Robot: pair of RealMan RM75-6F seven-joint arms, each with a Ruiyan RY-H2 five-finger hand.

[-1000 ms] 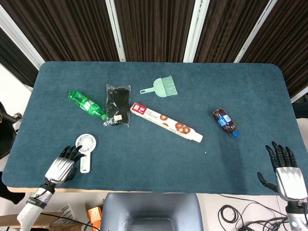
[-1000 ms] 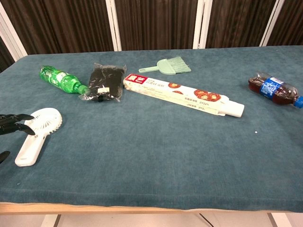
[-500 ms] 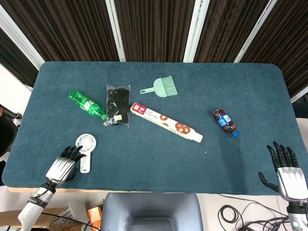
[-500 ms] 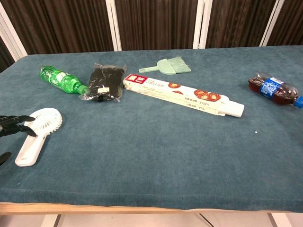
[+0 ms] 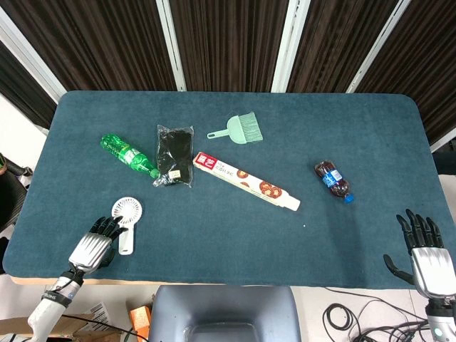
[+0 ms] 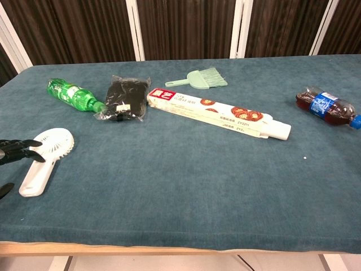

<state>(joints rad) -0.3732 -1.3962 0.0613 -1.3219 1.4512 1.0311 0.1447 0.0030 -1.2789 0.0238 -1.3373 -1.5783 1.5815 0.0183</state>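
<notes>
White handheld fan [image 5: 125, 218] flat on table's near-left, handle toward front edge.

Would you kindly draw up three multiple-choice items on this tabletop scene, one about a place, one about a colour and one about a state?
1. Which thing lies nearest the left hand?
A. the dark cola bottle
B. the white handheld fan
C. the green brush

2. What colour is the bottle lying beside the black packet?
A. green
B. orange
C. yellow

3. How is the right hand?
A. gripping the long biscuit box
B. pressing on the cola bottle
C. holding nothing, fingers apart, at the table's near edge

Answers:
1 B: the white handheld fan lies right at the left hand's fingers, while the other things are further up the table.
2 A: the head view shows a green bottle just left of the packet.
3 C: its fingers are spread with nothing in them, apart from the cola bottle and the long biscuit box.
</notes>
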